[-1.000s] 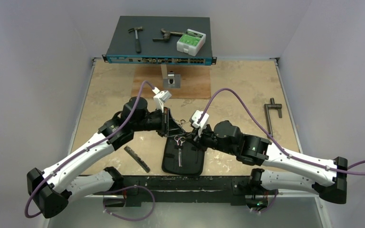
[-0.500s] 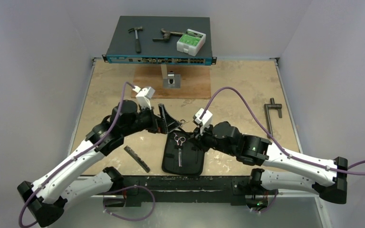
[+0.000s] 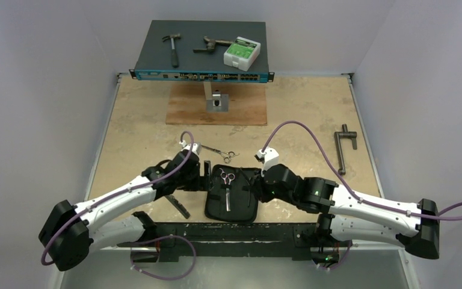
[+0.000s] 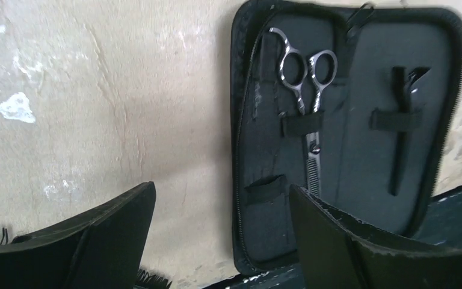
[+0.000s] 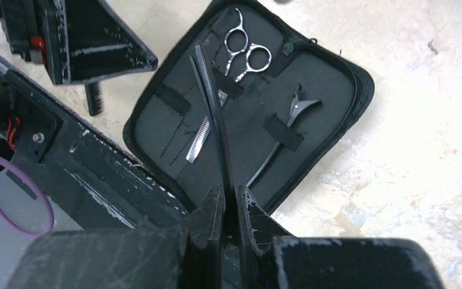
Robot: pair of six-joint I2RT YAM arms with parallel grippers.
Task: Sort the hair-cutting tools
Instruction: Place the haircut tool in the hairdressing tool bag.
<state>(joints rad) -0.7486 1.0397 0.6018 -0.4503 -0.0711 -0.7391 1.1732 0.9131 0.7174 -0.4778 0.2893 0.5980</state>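
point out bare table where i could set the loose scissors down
Free: bare table between the wooden board and the T-bar, and left of the board. Crowded: the near edge, where left tool and right tool flank the open case.

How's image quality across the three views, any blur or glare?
Top external: even light, soft shadows, sharp. Left wrist: left gripper dark and blurred up close, case slightly soft, glints on the scissors. Right wrist: right gripper out of focus, case crisp, the thin black strip it pinches partly hides the scissors.
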